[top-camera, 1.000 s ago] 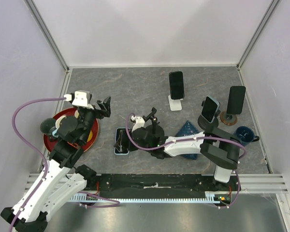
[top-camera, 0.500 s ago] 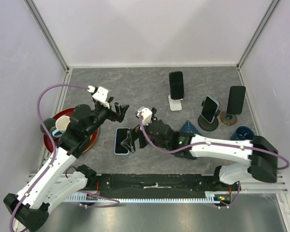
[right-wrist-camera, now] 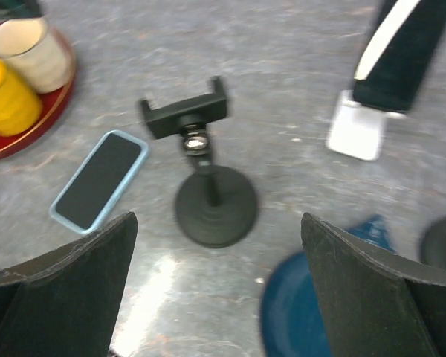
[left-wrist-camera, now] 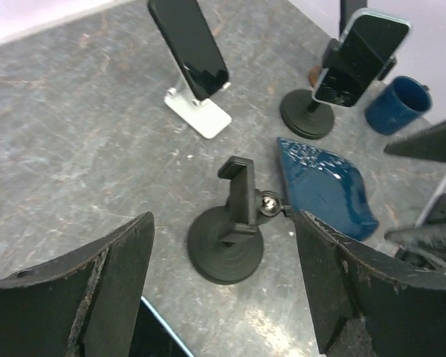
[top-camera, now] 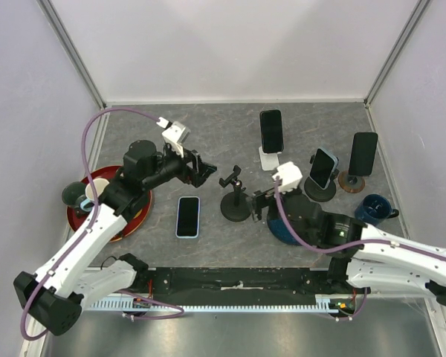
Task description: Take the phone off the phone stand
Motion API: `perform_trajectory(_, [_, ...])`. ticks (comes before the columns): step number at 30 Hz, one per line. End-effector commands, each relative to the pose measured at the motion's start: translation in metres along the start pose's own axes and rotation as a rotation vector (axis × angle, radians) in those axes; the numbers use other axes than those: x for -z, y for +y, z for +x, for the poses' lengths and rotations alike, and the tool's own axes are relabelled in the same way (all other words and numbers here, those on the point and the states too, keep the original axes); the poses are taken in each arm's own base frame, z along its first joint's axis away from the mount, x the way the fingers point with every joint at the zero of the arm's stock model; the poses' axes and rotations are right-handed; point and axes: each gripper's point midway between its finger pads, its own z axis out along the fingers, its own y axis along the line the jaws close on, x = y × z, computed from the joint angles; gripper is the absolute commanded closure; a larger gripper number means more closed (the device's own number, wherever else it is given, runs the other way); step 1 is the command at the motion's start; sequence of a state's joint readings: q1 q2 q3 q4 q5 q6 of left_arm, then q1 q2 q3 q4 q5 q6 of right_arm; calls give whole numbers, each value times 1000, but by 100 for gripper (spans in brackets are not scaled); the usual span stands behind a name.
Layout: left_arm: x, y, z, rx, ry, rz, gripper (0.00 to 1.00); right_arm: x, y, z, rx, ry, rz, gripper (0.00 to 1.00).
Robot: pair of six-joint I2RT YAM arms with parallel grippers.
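Phone (top-camera: 187, 216) flat on tabletop (top-camera: 185, 114) toward near edge, beside empty stand (top-camera: 235, 202); left gripper (top-camera: 203, 169), right gripper (right-wrist-camera: 217, 245) released, holding nothing; risk: stand toppled by a sweeping arm.

A phone (top-camera: 187, 216) in a pale blue case lies flat, screen up, toward the near edge of the tabletop (top-camera: 156, 126), just left of a black phone stand (top-camera: 236, 201) and apart from it. The left gripper (top-camera: 200, 169) hovers beyond the phone, jaws spread. The right gripper (top-camera: 259, 207) hangs just right of the stand, by a blue dish (top-camera: 282, 229), jaws also apart. A red tray (top-camera: 134, 219) holding cups (top-camera: 95, 193) rests at the left edge.
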State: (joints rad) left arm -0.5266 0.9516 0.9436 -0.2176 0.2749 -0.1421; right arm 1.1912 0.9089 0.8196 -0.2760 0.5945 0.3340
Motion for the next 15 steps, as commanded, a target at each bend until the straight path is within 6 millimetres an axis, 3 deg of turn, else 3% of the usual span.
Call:
perform_trajectory(1, [-10, -29, -2, 110, 68, 147, 18, 17, -66, -9, 15, -102, 302, 2])
perform_trajectory(5, [-24, -27, 7, 135, 152, 107, 25, 18, -74, -3, 29, -112, 329, 2])
perform_trajectory(11, [-44, -26, 23, 80, 259, 52, 28, 15, -77, 6, 29, -121, 339, 2])
perform_trajectory(15, [-50, -30, 43, 25, 373, 52, 31, 16, -80, 9, 37, -126, 347, 2])
